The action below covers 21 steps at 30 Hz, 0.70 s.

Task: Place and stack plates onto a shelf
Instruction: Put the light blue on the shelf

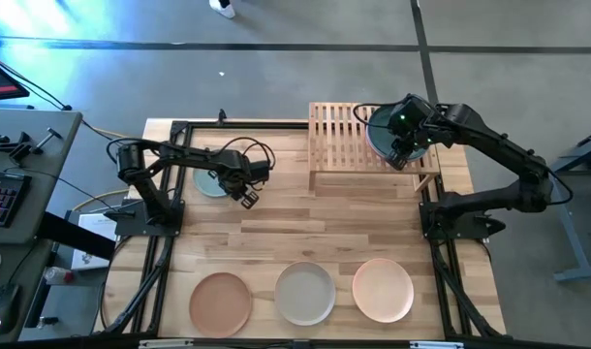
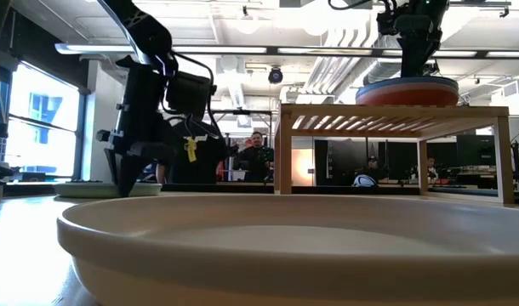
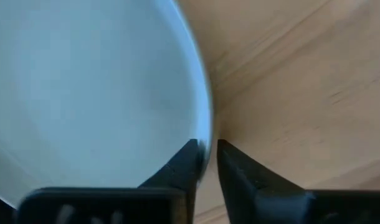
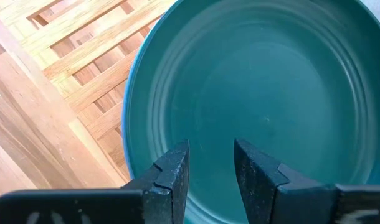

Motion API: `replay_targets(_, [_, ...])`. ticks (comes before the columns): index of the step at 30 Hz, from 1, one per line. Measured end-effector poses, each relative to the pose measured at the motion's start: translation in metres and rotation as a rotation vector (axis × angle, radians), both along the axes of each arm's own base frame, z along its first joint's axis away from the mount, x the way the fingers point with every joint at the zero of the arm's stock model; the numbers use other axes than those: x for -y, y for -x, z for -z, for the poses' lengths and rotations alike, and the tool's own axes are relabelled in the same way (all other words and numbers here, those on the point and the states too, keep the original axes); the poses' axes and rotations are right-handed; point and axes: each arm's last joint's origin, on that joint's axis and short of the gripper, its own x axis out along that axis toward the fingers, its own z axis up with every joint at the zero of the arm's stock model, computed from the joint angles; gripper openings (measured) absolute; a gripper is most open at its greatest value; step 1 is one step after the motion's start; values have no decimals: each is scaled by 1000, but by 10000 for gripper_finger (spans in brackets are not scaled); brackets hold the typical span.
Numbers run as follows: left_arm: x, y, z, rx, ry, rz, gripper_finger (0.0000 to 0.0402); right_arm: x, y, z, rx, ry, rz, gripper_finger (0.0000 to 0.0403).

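**Desk:** Where is your left arm?

**Me:** My left gripper [image 1: 245,194] is down at the table's left side, toward the far edge. Its fingers [image 3: 184,163] straddle the rim of the round, shallow, mint green plate [image 1: 211,182], which lies flat on the wooden tabletop [image 1: 305,233]. The gap between them is narrow, one finger inside the rim and one outside. I cannot tell whether they are actually pinching it.

**Desk:** And the right one?

**Me:** My right gripper [image 1: 404,153] hangs over the low rack of light bamboo slats [image 1: 334,136] at the table's far right corner. Its fingers are parted above the round, matte, dark teal plate [image 4: 252,93] and hold nothing. That plate tops a stack on the rack's right half. From table height I see a blue layer and a red-orange plate [image 2: 406,93] beneath it.

**Desk:** What else is on the table?

**Me:** Three plates line the near edge: a terracotta plate [image 1: 220,302] on the left, a grey-white plate [image 1: 305,293] in the middle, and a peach plate [image 1: 383,289] on the right. They sit apart from one another.
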Motion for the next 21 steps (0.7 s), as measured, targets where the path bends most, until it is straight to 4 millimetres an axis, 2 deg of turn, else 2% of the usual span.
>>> replay_targets(4, [0,0,0,-4,7,28,7,0,0,0,0,0,0,103])
replay_targets(13, [7,-1,-1,-21,57,151,4,0,0,0,2,-1,4,103])
replay_targets(17, [11,-7,-10,-37,62,241,3,0,0,0,10,-6,23,103])
replay_targets(21, [11,-17,-27,-60,33,347,2,0,0,0,21,-11,47,103])
